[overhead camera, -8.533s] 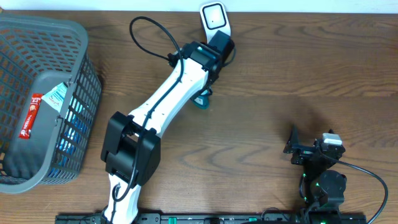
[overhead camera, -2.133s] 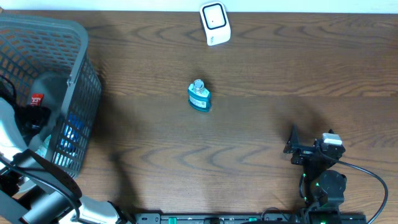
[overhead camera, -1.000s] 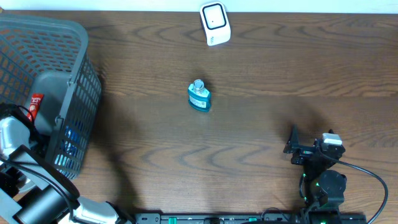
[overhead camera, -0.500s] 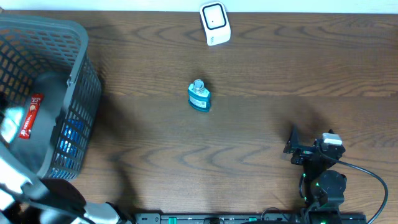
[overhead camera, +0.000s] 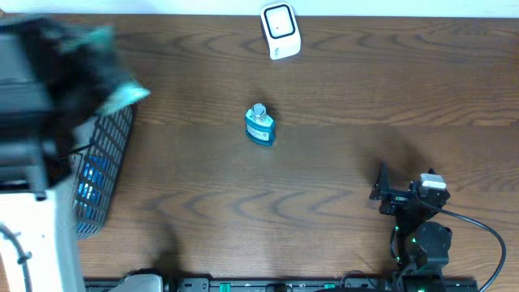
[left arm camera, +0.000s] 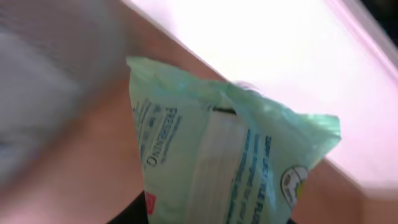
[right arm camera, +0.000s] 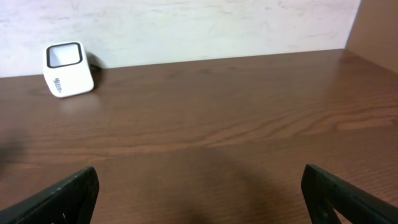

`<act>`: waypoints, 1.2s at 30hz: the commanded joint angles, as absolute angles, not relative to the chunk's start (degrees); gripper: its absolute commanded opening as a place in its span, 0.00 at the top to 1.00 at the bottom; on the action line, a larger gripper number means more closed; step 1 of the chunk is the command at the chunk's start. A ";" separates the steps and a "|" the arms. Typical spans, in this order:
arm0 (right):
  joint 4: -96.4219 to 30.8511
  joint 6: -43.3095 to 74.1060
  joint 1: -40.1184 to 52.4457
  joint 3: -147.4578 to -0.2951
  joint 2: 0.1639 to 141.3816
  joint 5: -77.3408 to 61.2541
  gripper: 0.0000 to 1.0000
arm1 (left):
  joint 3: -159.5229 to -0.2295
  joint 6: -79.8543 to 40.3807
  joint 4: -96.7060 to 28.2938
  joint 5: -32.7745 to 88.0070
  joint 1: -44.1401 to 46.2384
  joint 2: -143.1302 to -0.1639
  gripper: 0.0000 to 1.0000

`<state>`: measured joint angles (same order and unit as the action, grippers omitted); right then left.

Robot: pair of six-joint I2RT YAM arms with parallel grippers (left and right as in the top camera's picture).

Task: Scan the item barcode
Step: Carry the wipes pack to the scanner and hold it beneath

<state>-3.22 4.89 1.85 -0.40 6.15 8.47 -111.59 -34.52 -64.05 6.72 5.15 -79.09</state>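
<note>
Overhead: left arm fills the top-left corner, v. blurred, close to the cam. Left tool (left arm camera: 211,218) is clenched on a pale green soft plastic packet (left arm camera: 224,155). In the left wrist view the packet fills most of the frame with its crimped edge up, and printed txt incl. "FRESHENING" is readable on the front. Only dark slivers of the fingers show at the bottom edge, either side of the packet, and the bg is a smear. From overhead the packet (overhead camera: 117,88) is a pale green blur held up in the air above the far right rim of the grey plastic mesh basket (overhead camera: 101,174), off the worktop. Can't tell which face carries the barcode. White boxy barcode scanner (overhead camera: 280,31) sits at the far edge of the dark wood-grain worktop (overhead camera: 340,162), roughly centre, well apart from the packet. Small blue plastic bottle (overhead camera: 259,126) stands upright mid-worktop, between scanner and near edge, nothing touching it. Right tool (right arm camera: 199,199) is parked low at the near-right corner, released, jaws spread wide and nothing betw. them. Right wrist view looks across bare wood to the scanner (right arm camera: 65,78) at the back wall.
</note>
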 commanded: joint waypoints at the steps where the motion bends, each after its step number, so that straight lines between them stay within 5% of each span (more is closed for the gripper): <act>1: -3.46 4.19 2.35 -0.32 6.02 8.69 0.01 | -112.18 -34.61 -60.58 1.85 18.72 -82.26 0.66; 9: -3.44 4.19 2.35 -0.32 6.02 8.69 0.01 | -112.18 -35.35 -54.46 -6.39 39.97 -100.92 0.65; 22: -3.46 4.19 2.35 -0.32 6.02 8.69 0.01 | -112.18 -36.73 -48.03 -7.16 51.46 -130.37 0.63; 25: -3.46 4.19 2.35 -0.32 6.02 8.69 0.01 | -112.20 -36.75 -47.37 -7.14 51.72 -132.79 0.54; 28: -3.46 4.19 2.35 -0.32 6.02 8.69 0.01 | -112.42 -36.69 -47.42 -7.57 51.55 -132.40 0.14; 32: -3.46 4.19 2.35 -0.32 6.02 8.69 0.01 | -112.55 -35.77 -47.48 -9.82 51.40 -129.03 0.05; 34: -3.46 4.19 2.35 -0.32 6.02 8.69 0.01 | -112.55 -35.64 -47.46 -9.82 51.42 -127.13 0.07; 35: -3.46 4.19 2.35 -0.32 6.02 8.69 0.01 | -112.53 -35.59 -47.46 -9.72 51.46 -126.32 0.28; 36: -3.44 4.19 2.35 -0.32 6.02 8.69 0.01 | -112.53 -35.59 -47.48 -9.69 51.46 -125.58 0.60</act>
